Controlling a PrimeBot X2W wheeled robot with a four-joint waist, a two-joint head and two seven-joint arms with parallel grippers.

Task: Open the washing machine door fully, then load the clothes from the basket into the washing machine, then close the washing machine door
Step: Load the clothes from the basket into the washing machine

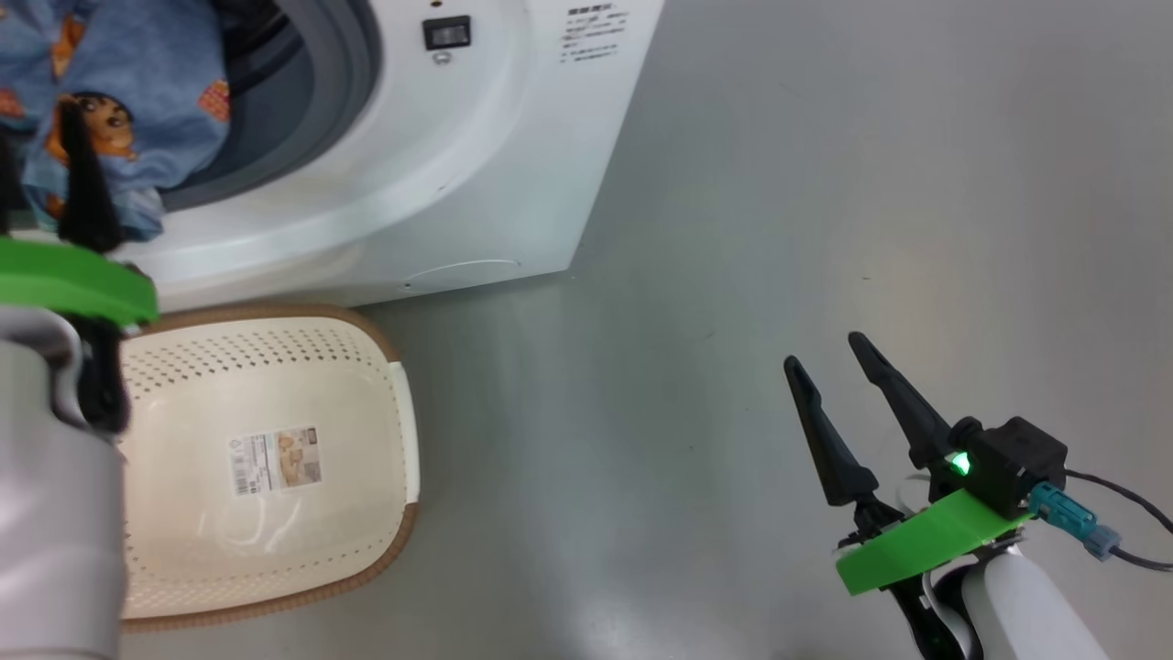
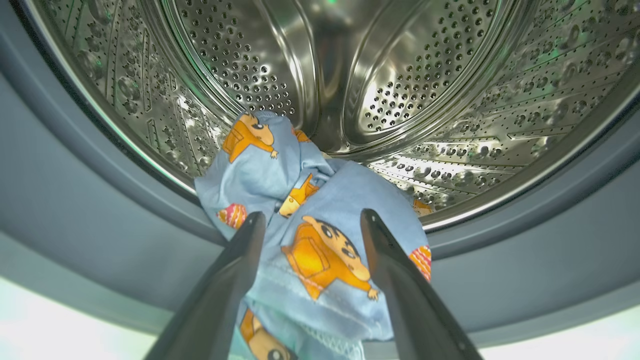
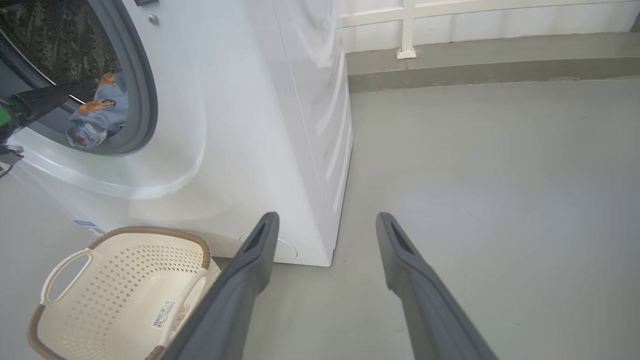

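Nearest the robot, the right gripper [image 1: 825, 353] hangs over the bare floor [image 1: 779, 183] off the right front corner of the washing machine [image 1: 513, 165]. Its 2 fingers are spread wide with nothing between them.

Closer in, the basket [image 1: 275, 362] sits on the floor against the washing machine's front, below its mouth. It holds 1 paper label [image 1: 275, 460] on its bottom and no garment that I can see.

Further in, the left gripper [image 2: 311, 217] is at the washing machine's mouth, jaws wide, with 1 finger on each side of the clothes [image 2: 260, 165]. I cannot tell whether the fingers brush the fabric, but they do not pinch it. The blue printed bundle lies across the grey gasket [image 2: 75, 175] at the lower lip of the mouth, partly inside the steel drum [image 2: 400, 75] and partly drooping outward.

The loading step looks nearly done. The next move probably calls for nudging the bundle past the gasket into the drum, then drawing the left arm clear before the door is closed. A hem left on the lip could get trapped.
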